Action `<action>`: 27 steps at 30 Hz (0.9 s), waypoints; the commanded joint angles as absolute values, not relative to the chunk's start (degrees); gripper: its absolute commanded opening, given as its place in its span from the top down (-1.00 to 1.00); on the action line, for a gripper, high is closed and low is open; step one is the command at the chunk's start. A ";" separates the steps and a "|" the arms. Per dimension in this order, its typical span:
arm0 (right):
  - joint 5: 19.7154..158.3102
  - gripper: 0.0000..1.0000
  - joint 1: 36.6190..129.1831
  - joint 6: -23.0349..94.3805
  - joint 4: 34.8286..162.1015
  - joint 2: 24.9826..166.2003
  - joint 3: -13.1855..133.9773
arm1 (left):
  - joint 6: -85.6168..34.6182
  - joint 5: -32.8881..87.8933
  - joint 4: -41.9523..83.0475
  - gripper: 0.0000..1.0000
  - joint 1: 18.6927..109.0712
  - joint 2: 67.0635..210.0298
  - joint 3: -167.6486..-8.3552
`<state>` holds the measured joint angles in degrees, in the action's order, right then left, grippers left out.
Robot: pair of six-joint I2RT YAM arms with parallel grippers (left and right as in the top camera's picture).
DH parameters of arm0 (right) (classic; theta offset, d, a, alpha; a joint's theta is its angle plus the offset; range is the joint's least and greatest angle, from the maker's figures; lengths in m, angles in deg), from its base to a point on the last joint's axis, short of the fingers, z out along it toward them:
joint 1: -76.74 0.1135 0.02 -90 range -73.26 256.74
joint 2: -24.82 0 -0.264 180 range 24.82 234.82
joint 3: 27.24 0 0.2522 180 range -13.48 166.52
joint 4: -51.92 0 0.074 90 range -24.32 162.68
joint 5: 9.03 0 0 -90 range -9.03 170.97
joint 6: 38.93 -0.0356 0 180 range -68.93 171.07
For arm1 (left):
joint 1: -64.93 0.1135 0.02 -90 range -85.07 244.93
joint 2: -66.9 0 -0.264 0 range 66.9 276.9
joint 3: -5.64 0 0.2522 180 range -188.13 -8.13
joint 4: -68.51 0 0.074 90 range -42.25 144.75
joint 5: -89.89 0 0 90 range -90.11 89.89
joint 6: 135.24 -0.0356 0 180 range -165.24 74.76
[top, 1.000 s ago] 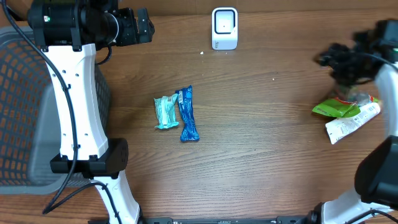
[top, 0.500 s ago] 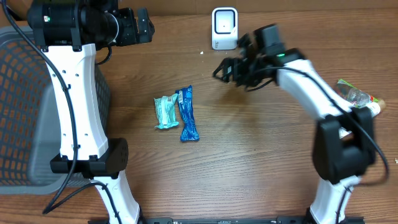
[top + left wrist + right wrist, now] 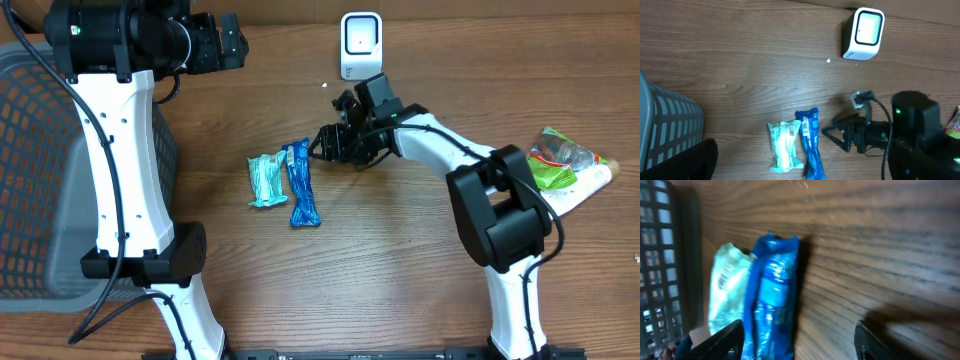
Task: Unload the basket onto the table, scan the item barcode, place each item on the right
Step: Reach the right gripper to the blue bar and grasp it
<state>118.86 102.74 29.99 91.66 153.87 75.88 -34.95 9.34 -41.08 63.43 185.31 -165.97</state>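
Observation:
Two packs lie side by side in the middle of the table: a blue wrapper [image 3: 302,185] and a pale teal wrapper [image 3: 265,180], each with a barcode at its top end in the left wrist view, blue wrapper [image 3: 810,145], teal wrapper [image 3: 784,146]. The white scanner [image 3: 361,45] stands at the table's back edge. My right gripper [image 3: 325,145] is low, just right of the blue wrapper's top end, and open with nothing in it. In the right wrist view the blue wrapper [image 3: 772,295] sits between its fingers [image 3: 725,342]. My left gripper [image 3: 238,42] hangs open and empty high at the back left.
A grey mesh basket [image 3: 40,170] fills the left side. At the far right lie a green bag [image 3: 560,160] and a white tube [image 3: 585,192]. My right arm stretches across the table between the scanner and the packs.
My right arm has swung from the far right edge across the table and down to the blue wrapper's top end. Its jaws have narrowed a little. The left arm has not moved.

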 commanded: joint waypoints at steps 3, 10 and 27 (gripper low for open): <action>121.57 -0.34 104.62 28.50 91.55 156.65 76.03 | -35.61 9.80 -41.03 -0.99 63.04 184.26 -165.99; 121.79 -0.19 107.30 28.46 92.64 156.65 75.66 | -35.61 9.80 -41.03 -0.99 63.04 184.26 -165.99; 121.00 0.53 107.83 24.42 87.33 156.65 72.34 | -35.61 9.80 -41.03 -1.00 63.04 184.26 -165.99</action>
